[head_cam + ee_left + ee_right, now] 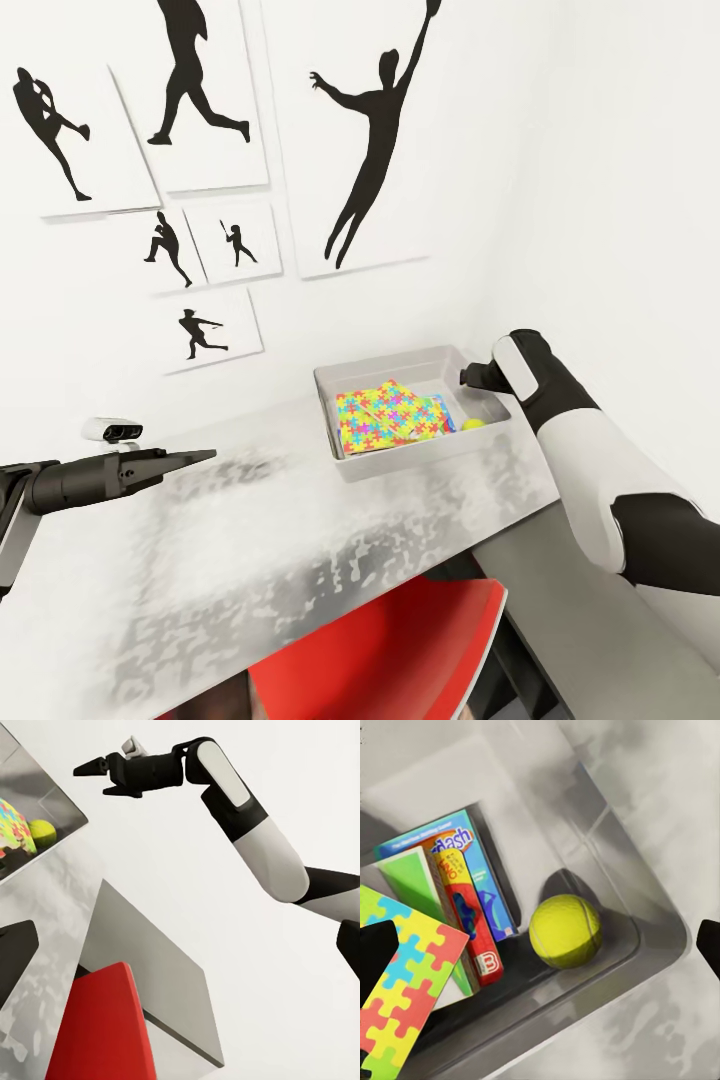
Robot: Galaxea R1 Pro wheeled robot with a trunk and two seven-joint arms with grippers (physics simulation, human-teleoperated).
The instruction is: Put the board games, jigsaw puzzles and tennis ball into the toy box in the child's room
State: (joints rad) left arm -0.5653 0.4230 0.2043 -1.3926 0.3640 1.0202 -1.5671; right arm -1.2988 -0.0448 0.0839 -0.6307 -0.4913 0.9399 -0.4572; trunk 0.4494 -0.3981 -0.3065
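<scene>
Inside the grey toy box [607,810], a yellow tennis ball [565,931] sits near one corner, just beside a blue board game [484,881] and a red-edged, green-faced board game [465,922]. A multicoloured jigsaw puzzle [416,982] overlaps them.

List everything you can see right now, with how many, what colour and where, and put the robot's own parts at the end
toy box: one, light grey, on the table toward the wall.
jigsaw puzzles: multicoloured sheets, overlapping in the toy box; exact count unclear.
board games: at least two, one blue and one green-edged with red print, in the toy box under the puzzles.
tennis ball: one, yellow-green, in a corner of the toy box.
table: one, pale grey-white.
chair: one, red, under the table's near edge.
wall pictures: six, black silhouettes on white.
left gripper: dark, over the table, empty, jaws open.
right gripper: dark, above the toy box's far corner, open.
</scene>
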